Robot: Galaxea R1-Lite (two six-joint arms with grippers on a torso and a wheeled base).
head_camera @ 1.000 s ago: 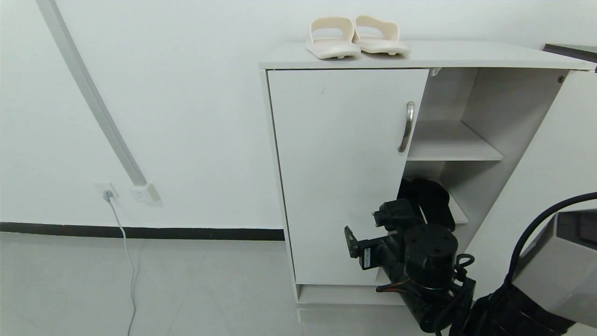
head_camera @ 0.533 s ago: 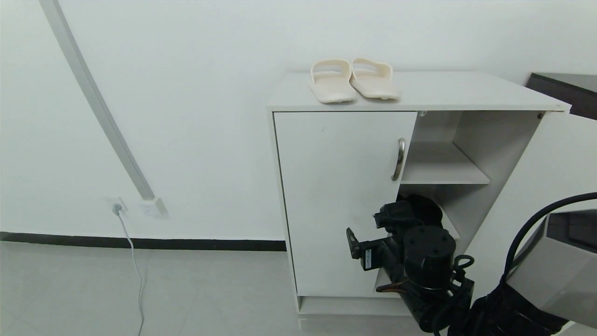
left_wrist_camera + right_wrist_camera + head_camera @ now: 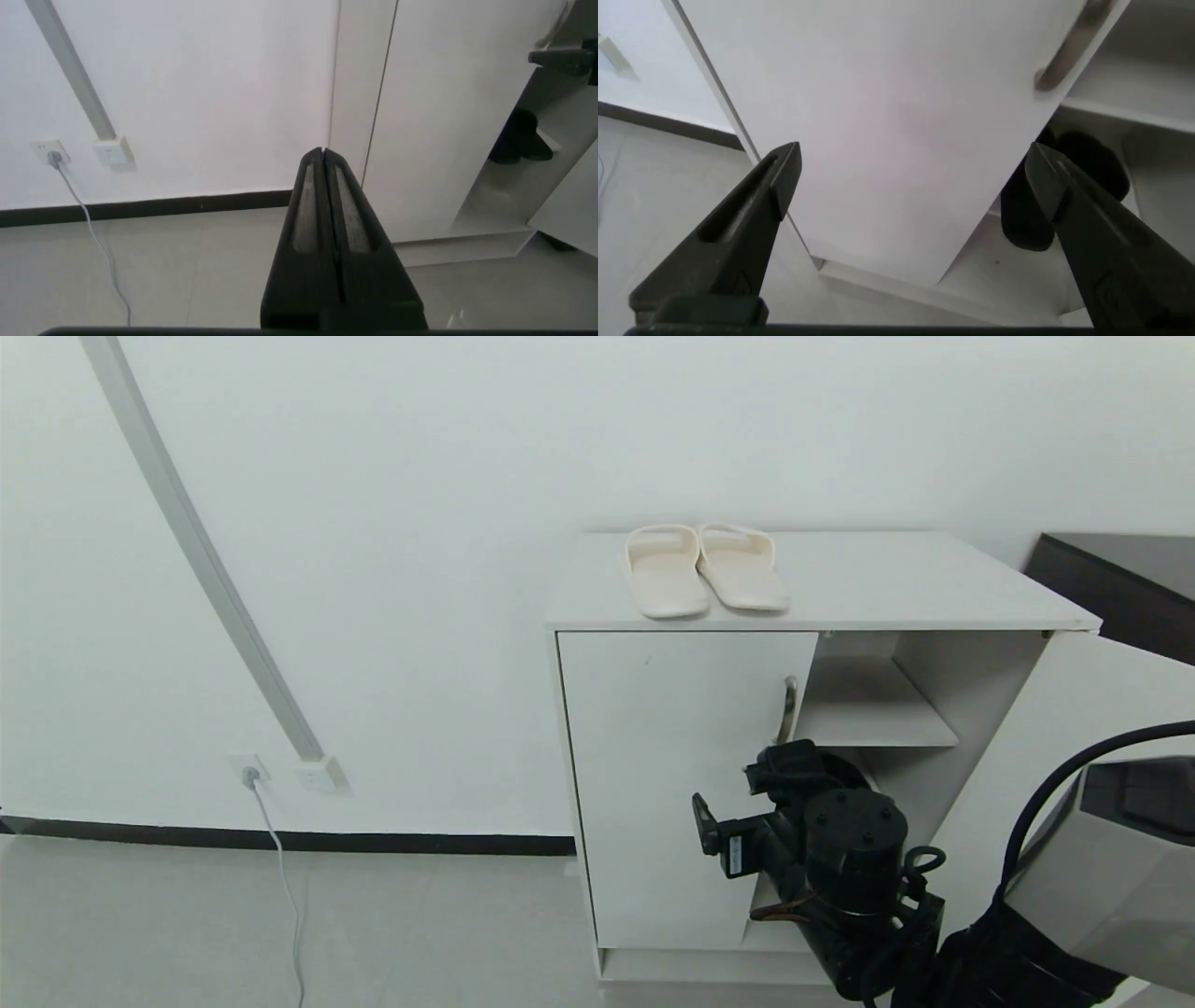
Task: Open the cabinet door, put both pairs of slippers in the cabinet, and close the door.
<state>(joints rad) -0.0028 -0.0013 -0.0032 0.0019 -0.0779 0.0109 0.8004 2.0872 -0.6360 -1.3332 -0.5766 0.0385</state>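
Observation:
A cream pair of slippers [image 3: 705, 569] lies on top of the white cabinet [image 3: 887, 583]. The cabinet's left door [image 3: 672, 775] is closed and its right door [image 3: 1074, 756] stands swung open. A black pair of slippers [image 3: 1064, 187] sits on the lower shelf inside, also seen as the black slippers [image 3: 523, 140] from the left wrist. My right gripper [image 3: 913, 157] is open, its fingers spread wide and empty, facing the closed door near the handle [image 3: 1069, 51]. In the head view the right gripper [image 3: 782, 771] hangs before the opening. My left gripper [image 3: 323, 159] is shut, empty, low over the floor left of the cabinet.
A middle shelf [image 3: 873, 709] is bare. A wall socket with a cable [image 3: 247, 773] and a slanted white duct [image 3: 205, 569] are on the wall to the left. Dark furniture [image 3: 1120, 579] stands right of the cabinet. Grey floor [image 3: 280, 924] spreads out at the left.
The whole head picture has shifted: the cabinet sits lower and more of its top shows, so the camera moved. The black slippers are now hidden behind my right arm there.

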